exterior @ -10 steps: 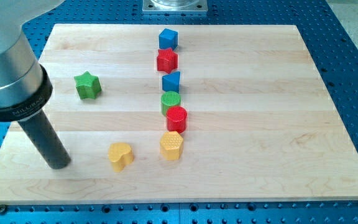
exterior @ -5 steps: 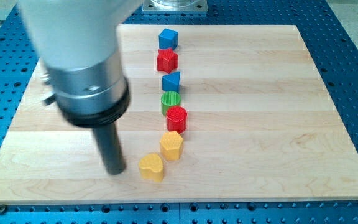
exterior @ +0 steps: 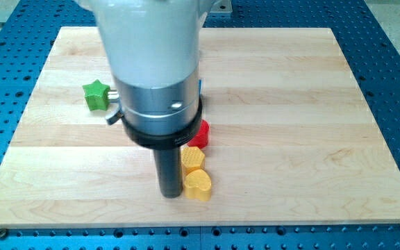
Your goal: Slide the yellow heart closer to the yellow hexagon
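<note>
The yellow heart [exterior: 199,186] lies near the view's bottom centre, touching the lower edge of the yellow hexagon [exterior: 194,158] just above it. My tip [exterior: 170,194] rests on the board right against the heart's left side. The arm's body stands right by the left side of the hexagon.
A red cylinder [exterior: 201,132] sits just above the hexagon, partly hidden by the arm. A green star [exterior: 96,95] lies at the view's left. The arm's wide body [exterior: 155,62] covers the column of blocks toward the view's top.
My tip moved right across the lower board, pushing the yellow heart right until it sits under the yellow hexagon. The arm now hides the upper blocks and the green star shows again.
</note>
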